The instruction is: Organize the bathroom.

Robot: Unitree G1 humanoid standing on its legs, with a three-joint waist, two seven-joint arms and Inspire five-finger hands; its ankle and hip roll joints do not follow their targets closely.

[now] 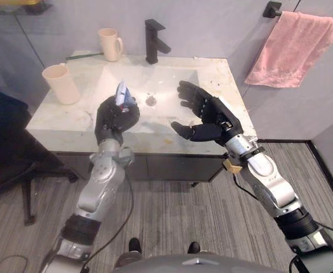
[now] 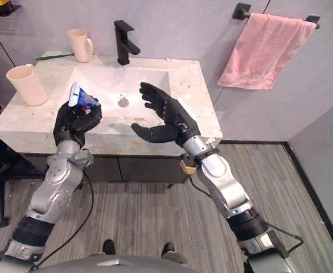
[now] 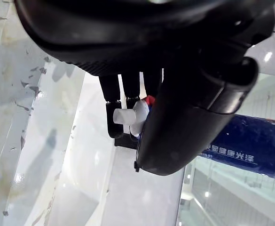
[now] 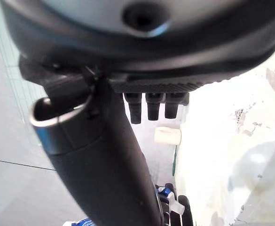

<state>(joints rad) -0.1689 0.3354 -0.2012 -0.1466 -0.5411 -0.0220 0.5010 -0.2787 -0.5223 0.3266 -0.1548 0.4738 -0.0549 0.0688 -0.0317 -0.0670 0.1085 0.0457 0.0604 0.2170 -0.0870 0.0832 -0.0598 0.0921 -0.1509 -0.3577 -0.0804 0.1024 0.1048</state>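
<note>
My left hand (image 1: 116, 118) is shut on a blue and white toothpaste tube (image 1: 122, 94), held upright above the counter's front edge, at the basin's front left. In the left wrist view the tube's white cap (image 3: 128, 117) pokes out between the curled fingers, and its blue body (image 3: 250, 146) runs past the thumb. My right hand (image 1: 206, 111) hovers open over the basin's front right, palm turned toward the left hand, holding nothing. A cream cup (image 1: 61, 83) stands on the counter's left side. A second cream mug (image 1: 110, 44) stands at the back beside a green toothbrush (image 1: 83, 55).
A black faucet (image 1: 153, 41) rises behind the basin. A pink towel (image 1: 294, 48) hangs from a black wall bar at the right. The marble counter (image 1: 58, 116) ends at a front edge under both hands. Something dark and chair-like (image 1: 7, 153) stands at the left.
</note>
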